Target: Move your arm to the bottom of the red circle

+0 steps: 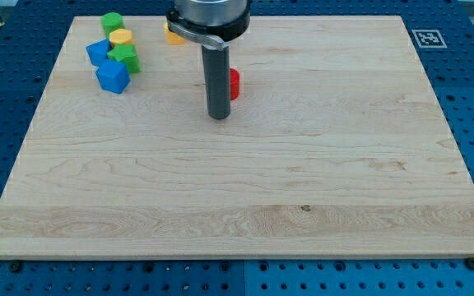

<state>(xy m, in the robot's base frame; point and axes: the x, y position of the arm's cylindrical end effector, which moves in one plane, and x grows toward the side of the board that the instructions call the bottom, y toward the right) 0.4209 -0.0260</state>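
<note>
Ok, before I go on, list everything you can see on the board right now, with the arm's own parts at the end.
red circle: one, red, upper middle of the board, mostly hidden behind the rod
yellow block: one, yellow, at the view's top edge, partly hidden by the arm, shape unclear
green blocks: two, green, upper left cluster, one at the top, one lower
yellow hexagon: one, yellow, between the two green blocks
blue blocks: two, blue, left of the cluster and below it
wooden board: one, light wood, fills the view
marker tag: one, black and white, board's upper right corner
my tip: one, dark, just below and left of the red circle
</note>
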